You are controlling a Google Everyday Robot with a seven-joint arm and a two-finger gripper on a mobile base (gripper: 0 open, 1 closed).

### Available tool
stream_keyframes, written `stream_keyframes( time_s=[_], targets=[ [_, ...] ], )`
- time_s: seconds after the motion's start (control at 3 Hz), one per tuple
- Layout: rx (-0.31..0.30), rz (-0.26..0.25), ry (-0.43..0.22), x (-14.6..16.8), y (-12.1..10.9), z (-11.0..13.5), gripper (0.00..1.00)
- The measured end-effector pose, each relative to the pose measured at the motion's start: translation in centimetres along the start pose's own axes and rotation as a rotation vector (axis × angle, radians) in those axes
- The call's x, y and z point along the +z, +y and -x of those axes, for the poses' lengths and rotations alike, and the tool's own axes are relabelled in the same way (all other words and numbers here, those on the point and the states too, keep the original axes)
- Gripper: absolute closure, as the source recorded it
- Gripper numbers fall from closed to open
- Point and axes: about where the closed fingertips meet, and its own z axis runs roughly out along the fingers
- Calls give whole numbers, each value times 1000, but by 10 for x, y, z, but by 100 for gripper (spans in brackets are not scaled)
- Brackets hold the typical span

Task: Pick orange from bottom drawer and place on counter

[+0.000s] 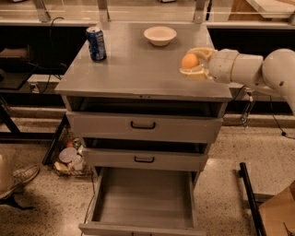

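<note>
The orange (189, 61) is held between the pale fingers of my gripper (191, 62), which reaches in from the right over the right side of the grey counter (138, 69). The orange is just above the counter surface or touching it; I cannot tell which. The bottom drawer (144, 198) is pulled far out at the foot of the cabinet and its tray holds nothing. The white arm (258, 69) extends off to the right.
A blue soda can (96, 43) stands at the counter's back left. A white bowl (160, 35) sits at the back middle. Two upper drawers with black handles (142, 125) stand slightly open. Clutter (69, 159) lies on the floor left of the cabinet. A long pale shelf with metal posts (138, 11) runs behind.
</note>
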Motion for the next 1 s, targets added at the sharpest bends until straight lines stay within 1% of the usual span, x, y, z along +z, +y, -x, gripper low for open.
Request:
stream_keyframes(
  time_s=[0.33,0.67,1.0],
  targets=[
    [84,88,41,10,-2,-17,100],
    [202,112,3,17,-2,-29,100],
    [310,122,-22,24,0,-39,100]
  ],
)
